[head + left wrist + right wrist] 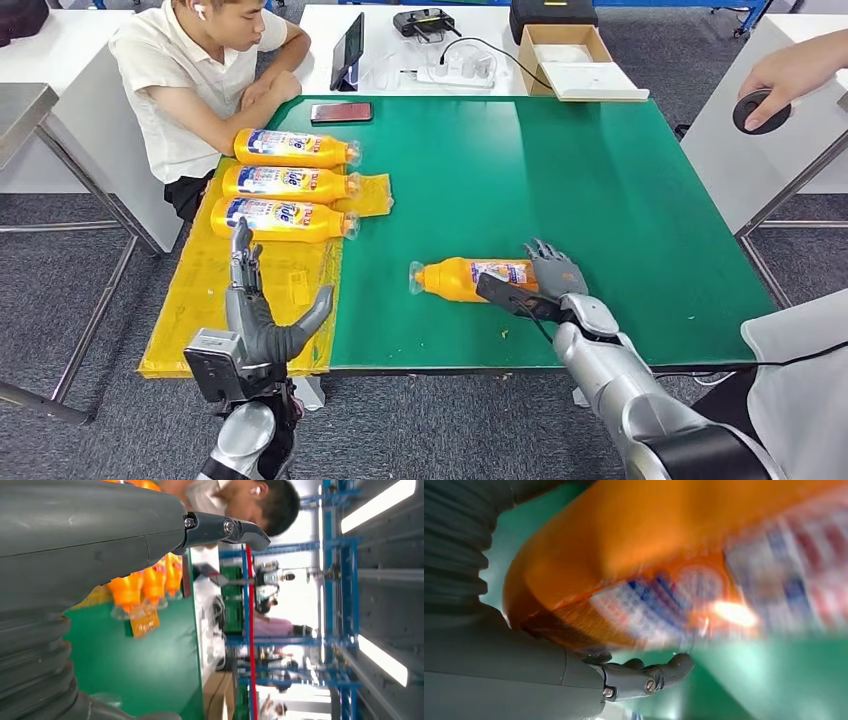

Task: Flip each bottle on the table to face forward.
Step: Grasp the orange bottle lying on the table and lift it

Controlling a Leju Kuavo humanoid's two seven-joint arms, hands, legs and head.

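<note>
right hand closing on orange bottle, left hand open, empty

Head view bright, evenly lit from overhead, sharp; shadows soft and short; left wrist view backlit, ceiling light strips blown out, hand dark; right wrist view close, orange bottle heavily blurred, label unreadable.

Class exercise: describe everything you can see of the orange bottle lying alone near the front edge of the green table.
The orange bottle looks like glossy plastic, with a clear cap at one end and a white, blue and red label partly showing. It lies on its side on the green table, cap pointing toward the yellow mat. The right hand is closing on its base end, thumb along the near side. The right wrist view shows it blurred.
</note>
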